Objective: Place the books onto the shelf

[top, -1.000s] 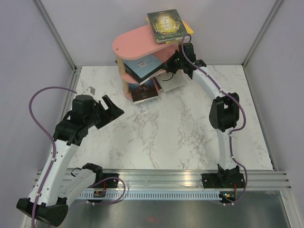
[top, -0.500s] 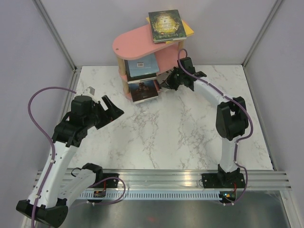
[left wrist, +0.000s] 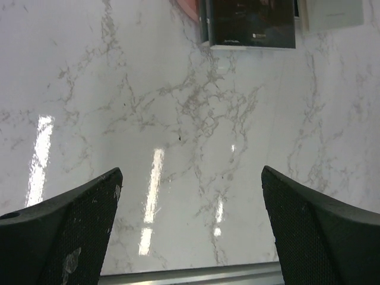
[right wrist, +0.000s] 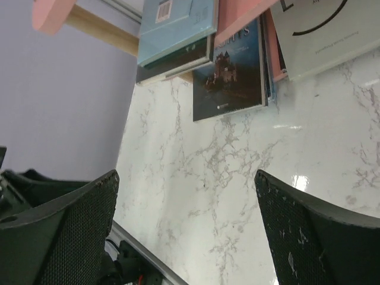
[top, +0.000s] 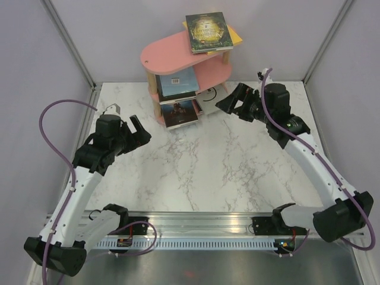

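Shelf (top: 172,53) at tabletop (top: 225,166) far edge, mid. Green-gold book (top: 207,31) on top board, blue book (top: 178,82) on middle tier, dark book (top: 180,113) and pale book (top: 212,95) lowest. Left gripper (top: 127,120) wide, empty, near left edge. Right gripper (top: 230,98) wide, empty, just right of shelf

R arm (top: 309,155) pulled back from shelf (top: 166,53), jaws opened, no book held

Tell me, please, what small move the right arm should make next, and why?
Probably ease the right gripper back toward its base: its jaws stand open and empty, and every book in view already sits on the shelf, so nothing seems left to place.
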Controlling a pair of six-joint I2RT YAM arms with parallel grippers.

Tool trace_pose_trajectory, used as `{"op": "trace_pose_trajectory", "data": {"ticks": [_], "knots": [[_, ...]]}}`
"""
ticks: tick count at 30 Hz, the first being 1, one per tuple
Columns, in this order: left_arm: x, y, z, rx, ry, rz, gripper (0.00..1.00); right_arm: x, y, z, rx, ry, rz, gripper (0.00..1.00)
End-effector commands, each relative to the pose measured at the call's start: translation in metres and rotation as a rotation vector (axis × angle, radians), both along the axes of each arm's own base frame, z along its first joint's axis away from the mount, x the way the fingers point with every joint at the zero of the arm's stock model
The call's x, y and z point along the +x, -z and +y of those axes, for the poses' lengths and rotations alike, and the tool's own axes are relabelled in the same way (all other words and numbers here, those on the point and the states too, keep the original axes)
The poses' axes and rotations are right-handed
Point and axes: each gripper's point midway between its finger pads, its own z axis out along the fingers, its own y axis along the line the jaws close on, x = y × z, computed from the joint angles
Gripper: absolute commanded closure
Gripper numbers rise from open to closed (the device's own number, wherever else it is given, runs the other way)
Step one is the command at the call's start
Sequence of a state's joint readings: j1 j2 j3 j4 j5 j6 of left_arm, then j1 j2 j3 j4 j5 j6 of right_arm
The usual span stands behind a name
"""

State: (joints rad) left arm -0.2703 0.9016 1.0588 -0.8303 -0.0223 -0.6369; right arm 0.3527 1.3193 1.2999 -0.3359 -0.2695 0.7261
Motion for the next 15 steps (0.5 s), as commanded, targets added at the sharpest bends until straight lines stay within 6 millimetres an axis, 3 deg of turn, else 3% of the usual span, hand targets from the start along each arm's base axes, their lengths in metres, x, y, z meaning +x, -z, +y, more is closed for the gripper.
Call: {"op": "trace_pose_trajectory", "data": {"ticks": [1,2,5,7,8,10,11,12,13,14,15], "knots": [[0.037,-0.004,0.023,0.182,-0.023,-0.152,0.0,-0.013,0.035,-0.012,-0.074,0.003,-0.003,0.02],[0.051,-0.012,0.024,0.21,-0.012,-0.246,0.0,-0.025,0.034,-0.017,-0.068,0.0,-0.059,0.02],[0.055,0.032,0.031,0.282,0.001,-0.315,0.03,-0.046,0.027,-0.036,-0.043,0.072,-0.166,0.02],[0.053,0.04,0.04,0.306,-0.043,-0.339,0.03,-0.053,0.027,-0.051,-0.05,0.137,-0.197,0.02],[0.05,0.062,0.045,0.339,-0.042,-0.317,0.03,-0.064,0.03,-0.059,-0.055,0.155,-0.198,0.02],[0.054,0.061,0.06,0.383,-0.115,-0.387,0.02,-0.074,0.034,-0.067,-0.068,0.178,-0.198,0.02],[0.047,0.088,0.067,0.448,-0.099,-0.364,0.0,-0.079,0.043,-0.069,-0.082,0.178,-0.164,0.02],[0.057,0.073,0.069,0.447,-0.137,-0.482,0.0,-0.082,0.048,-0.07,-0.077,0.185,-0.141,0.02],[0.057,0.074,0.074,0.471,-0.155,-0.524,0.0,-0.085,0.056,-0.072,-0.08,0.193,-0.112,0.02],[0.051,0.098,0.077,0.514,-0.128,-0.515,0.0,-0.089,0.066,-0.073,-0.087,0.191,-0.073,0.02],[0.055,0.094,0.077,0.508,-0.139,-0.553,0.0,-0.09,0.071,-0.072,-0.08,0.19,-0.046,0.02]]}}
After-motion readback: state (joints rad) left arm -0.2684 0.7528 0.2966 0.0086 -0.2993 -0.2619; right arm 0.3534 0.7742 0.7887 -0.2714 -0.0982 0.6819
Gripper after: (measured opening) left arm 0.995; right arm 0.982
